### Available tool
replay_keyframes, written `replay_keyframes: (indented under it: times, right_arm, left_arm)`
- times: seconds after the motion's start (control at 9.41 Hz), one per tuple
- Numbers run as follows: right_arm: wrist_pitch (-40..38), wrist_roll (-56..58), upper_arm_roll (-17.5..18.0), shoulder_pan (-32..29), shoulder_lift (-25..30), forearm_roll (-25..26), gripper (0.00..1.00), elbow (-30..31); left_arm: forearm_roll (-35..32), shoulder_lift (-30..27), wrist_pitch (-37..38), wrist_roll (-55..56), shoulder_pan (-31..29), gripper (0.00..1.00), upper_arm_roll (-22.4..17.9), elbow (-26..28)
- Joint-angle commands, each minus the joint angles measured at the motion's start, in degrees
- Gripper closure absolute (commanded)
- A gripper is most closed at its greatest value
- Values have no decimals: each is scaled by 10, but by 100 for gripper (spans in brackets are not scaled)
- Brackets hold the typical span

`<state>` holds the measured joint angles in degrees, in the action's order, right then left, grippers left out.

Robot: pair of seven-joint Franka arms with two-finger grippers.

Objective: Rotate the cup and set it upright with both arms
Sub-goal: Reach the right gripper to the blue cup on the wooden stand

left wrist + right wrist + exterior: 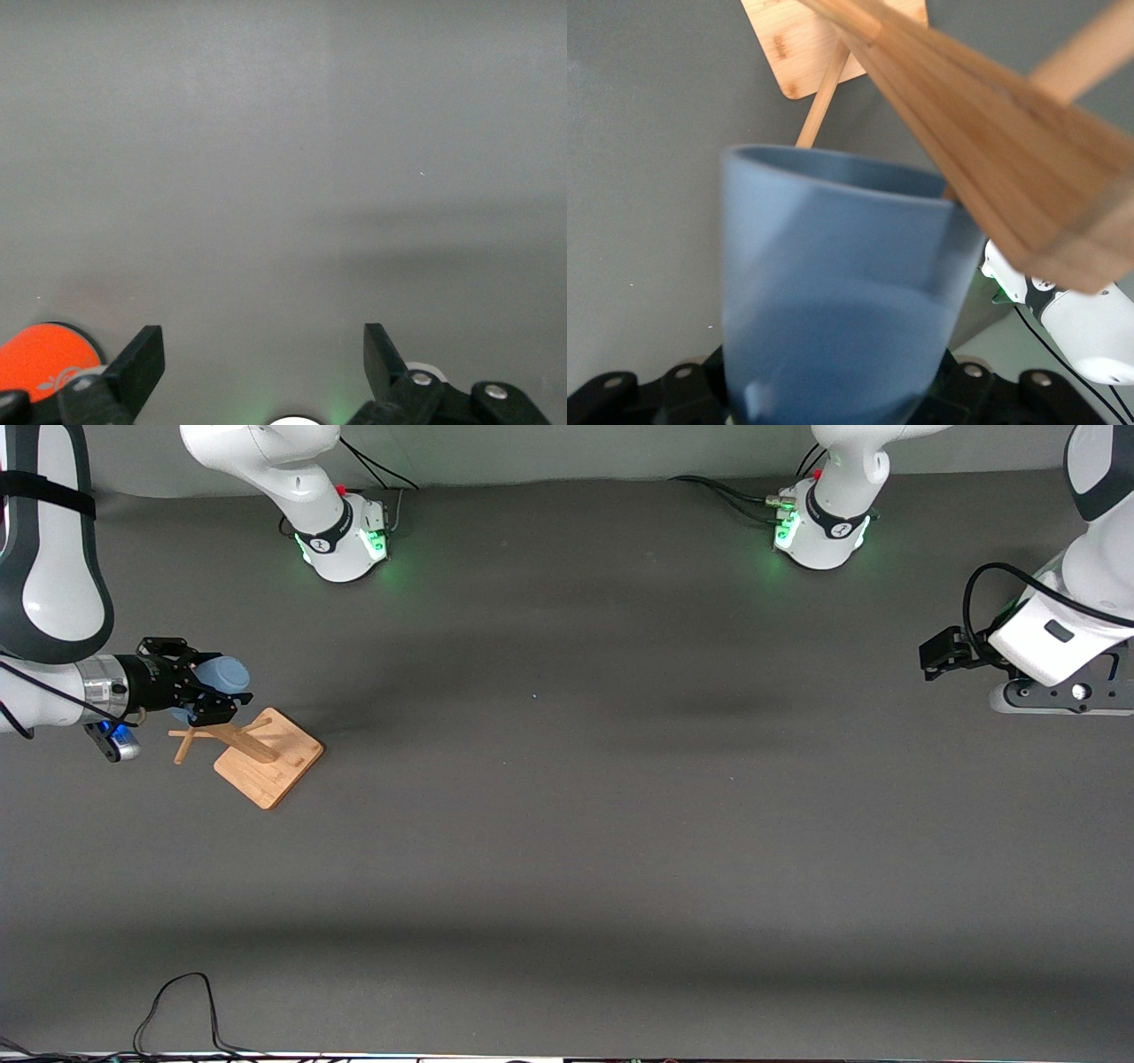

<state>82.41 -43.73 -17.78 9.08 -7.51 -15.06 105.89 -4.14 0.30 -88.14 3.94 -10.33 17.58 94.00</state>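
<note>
My right gripper [205,691] is shut on the light-blue cup [221,675] and holds it on its side in the air, just over the pegs of the wooden rack [266,755]. In the right wrist view the cup [833,301] fills the space between the fingers, with the rack's post [983,150] close beside its rim. My left gripper [941,654] is open and empty, raised at the left arm's end of the table, where that arm waits. In the left wrist view its fingers [146,354] stand wide apart over bare table.
The rack's square wooden base [824,44] lies flat at the right arm's end of the table. An orange-red round thing [42,354] shows at the edge of the left wrist view. Cables [177,1010] lie along the table edge nearest the front camera.
</note>
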Motion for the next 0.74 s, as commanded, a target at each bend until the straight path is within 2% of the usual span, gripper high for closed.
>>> replay_keyframes:
  times: [0.0,0.64]
  right_arm:
    - [4,12,-2,1,7,-14,49,1]
    - [-44,-23,6,8,21,-39,53,-29]
  left_arm:
    - [-10,-3,10,8,6,0,-3,0]
    - [-10,-2,8,8,5,0,-3,0]
